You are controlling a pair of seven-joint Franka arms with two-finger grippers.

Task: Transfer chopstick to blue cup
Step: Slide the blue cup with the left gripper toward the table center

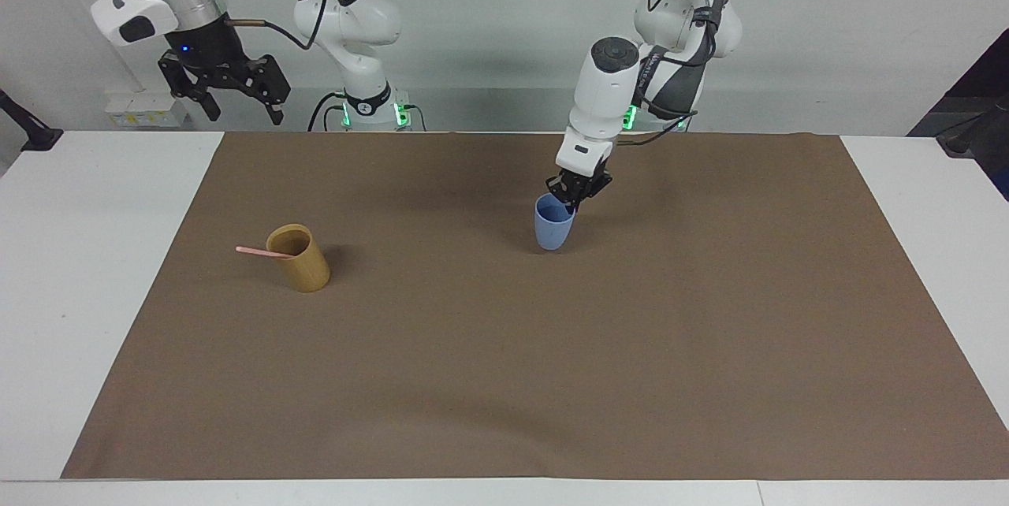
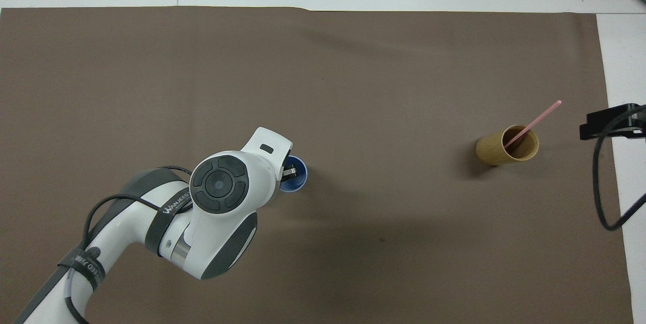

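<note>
The blue cup (image 1: 552, 228) stands upright at the middle of the brown mat, its base at or just above the mat. My left gripper (image 1: 573, 195) is shut on its rim, one finger inside; in the overhead view the left gripper (image 2: 288, 171) partly covers the blue cup (image 2: 299, 180). A pale pink chopstick (image 1: 260, 252) leans in the tan cup (image 1: 299, 258) toward the right arm's end of the table; the chopstick (image 2: 537, 119) and tan cup (image 2: 506, 146) also show from above. My right gripper (image 1: 236, 96) is open, raised off the mat's corner by the right arm's base, waiting.
The brown mat (image 1: 504, 380) covers most of the white table. A dark clamp (image 1: 31, 135) sits at the table edge at the right arm's end.
</note>
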